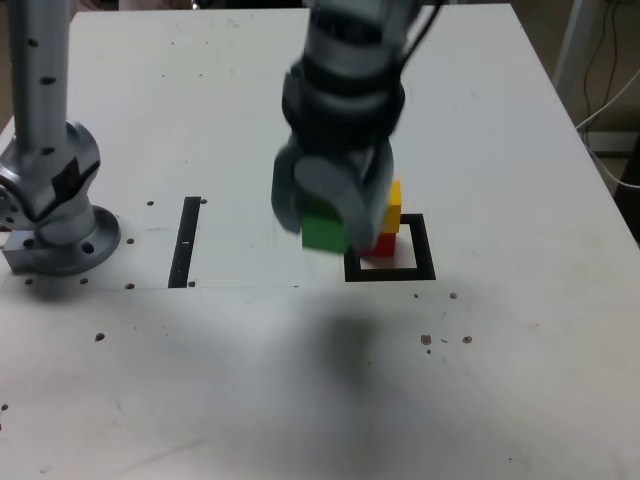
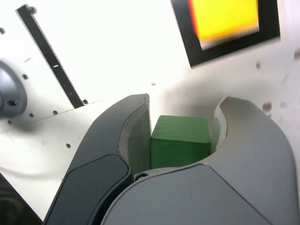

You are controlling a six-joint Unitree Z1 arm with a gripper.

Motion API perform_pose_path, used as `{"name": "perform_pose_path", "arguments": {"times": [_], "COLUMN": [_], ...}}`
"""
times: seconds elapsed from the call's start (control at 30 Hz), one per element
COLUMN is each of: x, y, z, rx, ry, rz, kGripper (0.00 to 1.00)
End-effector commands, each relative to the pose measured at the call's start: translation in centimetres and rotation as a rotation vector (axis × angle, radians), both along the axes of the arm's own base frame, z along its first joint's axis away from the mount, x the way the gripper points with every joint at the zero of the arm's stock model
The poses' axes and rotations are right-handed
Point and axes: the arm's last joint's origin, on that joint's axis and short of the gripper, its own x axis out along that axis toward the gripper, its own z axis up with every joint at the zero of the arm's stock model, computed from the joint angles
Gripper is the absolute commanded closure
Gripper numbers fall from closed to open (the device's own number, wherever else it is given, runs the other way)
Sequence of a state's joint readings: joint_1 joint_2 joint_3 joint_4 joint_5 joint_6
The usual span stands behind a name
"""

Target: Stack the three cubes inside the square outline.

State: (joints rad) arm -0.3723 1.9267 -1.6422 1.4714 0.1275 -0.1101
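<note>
The tool [image 2: 186, 105] is closed on the green cube [image 2: 180, 140], pinching it by two opposite sides between its pads [image 2: 138, 140]. The cube sits low between the tips, with its top and one side in sight in the wrist view. The tool holds it up off the worktop [image 1: 490, 380], and a soft, dark shadow [image 1: 345, 345] lies on the white surface below the tool in the exterior view.

Just beside the tool, toward the exterior view's right, the yellow cube [image 1: 393, 212] rests on top of the red cube [image 1: 380, 246]. The tool hides part of both in that view. The red cube is inside the square [image 1: 425, 250], whose far left part is also partly covered by the tool. In the wrist view the yellow cube hides most of the red one, leaving a thin red edge.

Toward the exterior view's left of the tool, apart from it, the black strip [image 1: 185, 245] lies flat on the worktop. Farther from the tool on that same side stands a grey round foot [image 1: 65, 250].
</note>
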Motion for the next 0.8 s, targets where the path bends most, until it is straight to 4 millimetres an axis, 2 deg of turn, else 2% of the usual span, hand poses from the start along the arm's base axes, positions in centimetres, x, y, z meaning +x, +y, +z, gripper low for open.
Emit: {"name": "perform_pose_path", "arguments": {"times": [0.0, 0.3, 0.5, 0.77], "x": [-0.1, 1.7, 3.3, 4.5], "y": [0.8, 4.0, 5.3, 6.2], "z": [0.8, 1.6, 1.2, 0.2], "rx": [-0.004, -0.001, 0.006, 0.01], "ry": [-0.015, -0.051, -0.06, -0.041], "rz": [0.043, 0.186, 0.226, 0.246], "kGripper": [0.66, 0.66, 0.66, 0.66]}}
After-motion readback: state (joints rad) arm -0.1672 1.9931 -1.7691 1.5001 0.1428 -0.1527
